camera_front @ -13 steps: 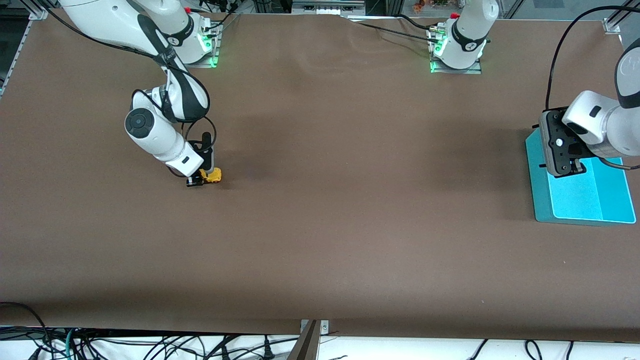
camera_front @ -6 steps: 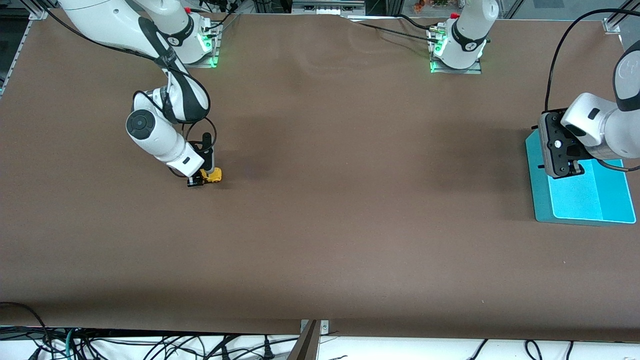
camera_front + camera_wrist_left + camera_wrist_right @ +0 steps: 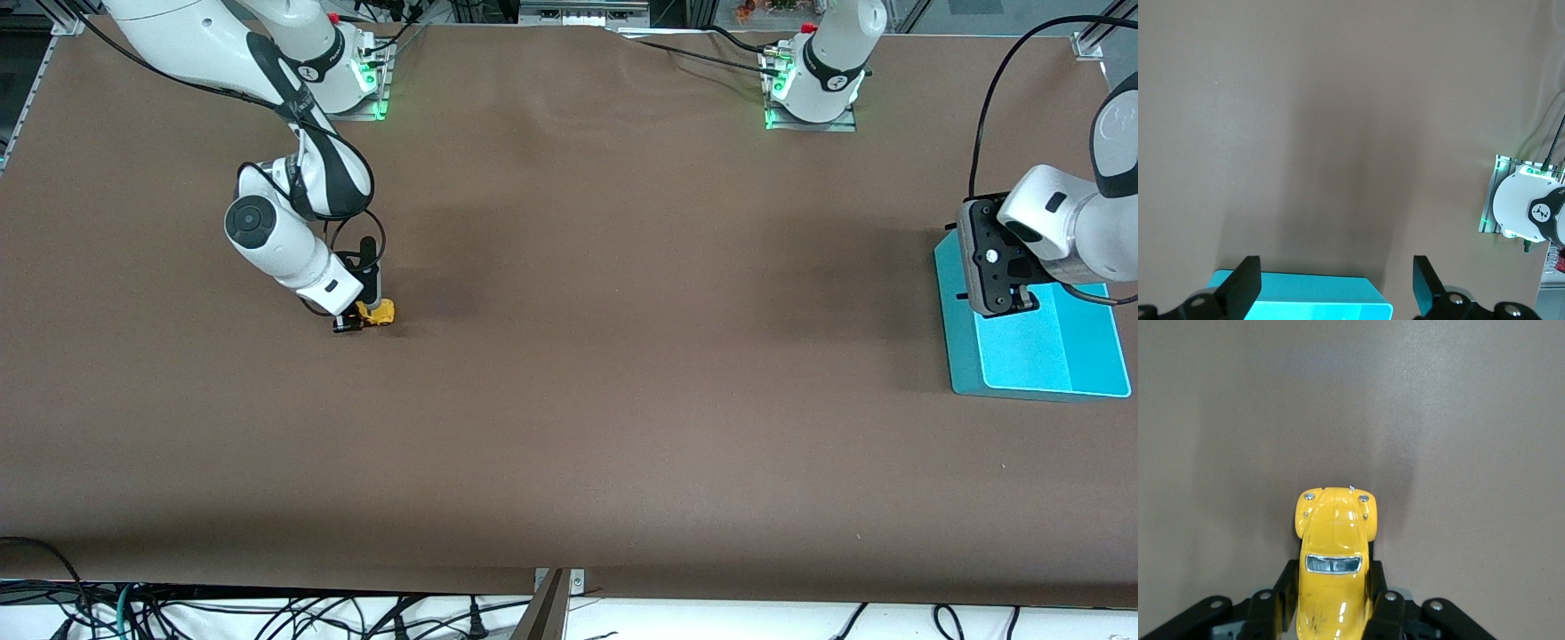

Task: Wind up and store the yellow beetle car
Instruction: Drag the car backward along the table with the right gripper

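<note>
The yellow beetle car (image 3: pixel 377 313) sits low on the brown table toward the right arm's end. My right gripper (image 3: pixel 359 316) is shut on it, its black fingers pressed against both sides of the car's body. In the right wrist view the yellow beetle car (image 3: pixel 1335 560) fills the space between the fingers (image 3: pixel 1267 610), its rounded nose pointing away. My left gripper (image 3: pixel 1005 304) is open and empty, over the edge of a teal box (image 3: pixel 1036 338) at the left arm's end. In the left wrist view the teal box (image 3: pixel 1305 297) lies between the spread fingers (image 3: pixel 1245 293).
The brown table (image 3: pixel 622 356) stretches wide between the car and the teal box. The arm bases (image 3: pixel 813 89) stand along the table's edge farthest from the front camera. Cables hang under the edge nearest the front camera.
The right gripper and the car have barely shifted. The left gripper has not visibly moved.
</note>
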Controlling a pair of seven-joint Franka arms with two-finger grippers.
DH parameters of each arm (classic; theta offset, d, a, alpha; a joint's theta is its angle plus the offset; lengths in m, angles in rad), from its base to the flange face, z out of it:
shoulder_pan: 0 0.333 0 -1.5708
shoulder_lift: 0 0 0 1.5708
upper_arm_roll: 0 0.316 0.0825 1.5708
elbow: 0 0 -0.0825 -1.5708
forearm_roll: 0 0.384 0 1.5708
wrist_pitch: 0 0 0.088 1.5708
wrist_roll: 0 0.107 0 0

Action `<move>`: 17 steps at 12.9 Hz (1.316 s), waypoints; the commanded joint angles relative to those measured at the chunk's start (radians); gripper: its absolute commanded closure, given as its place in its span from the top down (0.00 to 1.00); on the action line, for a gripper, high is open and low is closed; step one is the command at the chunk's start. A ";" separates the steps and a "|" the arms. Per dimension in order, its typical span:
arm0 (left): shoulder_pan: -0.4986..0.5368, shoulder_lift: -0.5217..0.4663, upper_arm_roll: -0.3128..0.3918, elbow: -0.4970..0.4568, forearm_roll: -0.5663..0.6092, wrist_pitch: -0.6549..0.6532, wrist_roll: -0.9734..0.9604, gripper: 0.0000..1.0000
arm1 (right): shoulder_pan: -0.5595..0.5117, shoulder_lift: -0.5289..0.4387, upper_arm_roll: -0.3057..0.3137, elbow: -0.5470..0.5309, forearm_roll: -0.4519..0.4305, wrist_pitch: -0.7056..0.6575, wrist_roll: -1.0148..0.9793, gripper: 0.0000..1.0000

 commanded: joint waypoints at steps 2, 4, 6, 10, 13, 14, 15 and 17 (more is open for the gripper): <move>0.006 0.009 -0.002 0.024 -0.016 -0.007 0.027 1.00 | -0.008 -0.004 0.005 -0.011 0.007 0.017 -0.005 0.47; 0.006 0.011 -0.002 0.024 -0.016 -0.007 0.027 1.00 | -0.008 -0.006 0.005 -0.011 0.007 0.017 -0.005 0.58; 0.006 0.011 -0.002 0.024 -0.016 -0.007 0.027 1.00 | -0.008 -0.006 0.003 -0.011 0.007 0.017 -0.006 0.65; 0.006 0.011 -0.002 0.024 -0.016 -0.007 0.027 1.00 | -0.008 -0.006 0.002 -0.011 0.006 0.017 -0.010 0.85; 0.006 0.017 -0.002 0.024 -0.016 -0.007 0.027 1.00 | -0.008 -0.006 0.002 -0.011 0.007 0.017 -0.010 0.75; 0.006 0.017 -0.002 0.024 -0.017 -0.007 0.027 1.00 | -0.008 -0.006 0.000 -0.011 0.007 0.019 -0.011 0.63; 0.006 0.017 -0.002 0.024 -0.016 -0.007 0.027 1.00 | -0.010 -0.006 0.000 -0.012 0.007 0.019 -0.010 0.41; 0.006 0.017 -0.002 0.024 -0.017 -0.007 0.027 1.00 | -0.008 -0.007 0.000 -0.014 0.007 0.019 -0.008 0.07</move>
